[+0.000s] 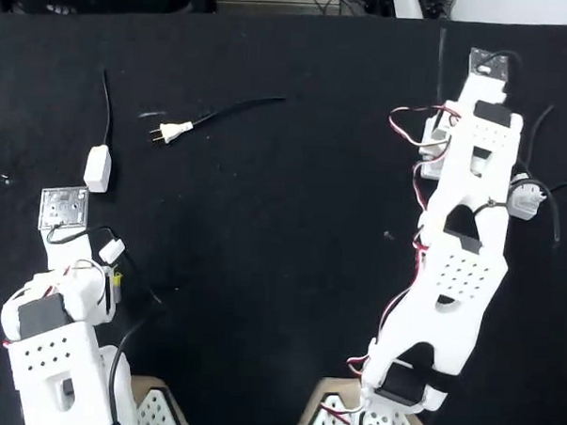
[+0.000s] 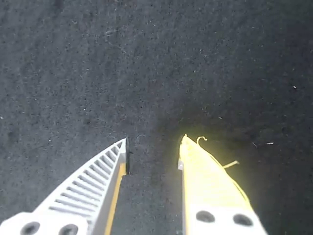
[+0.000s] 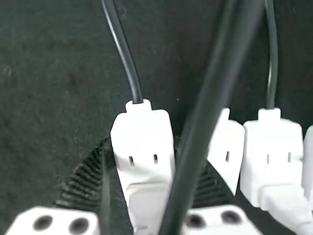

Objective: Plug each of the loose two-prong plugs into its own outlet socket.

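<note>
Left jaws hang spread and empty over the bare surface (image 1: 292,222), right jaws sit nearly shut on a wired socket (image 3: 142,142), the loose plug (image 1: 174,131) lies well apart, and that black cord (image 3: 210,98) crossing the right jaws could snag and drag the socket.

In the high view the right arm (image 1: 459,277) lies over the white sockets (image 1: 524,199), so most of them are hidden, and the left arm (image 1: 56,353) is cut by the lower edge. In the right wrist view a thick, blurred black cable (image 3: 205,122) covers much of the middle socket (image 3: 226,147), and the outermost socket (image 3: 308,147) is cut by the edge. The prongs of the loose plug (image 1: 174,131) are too small to see clearly.
</note>
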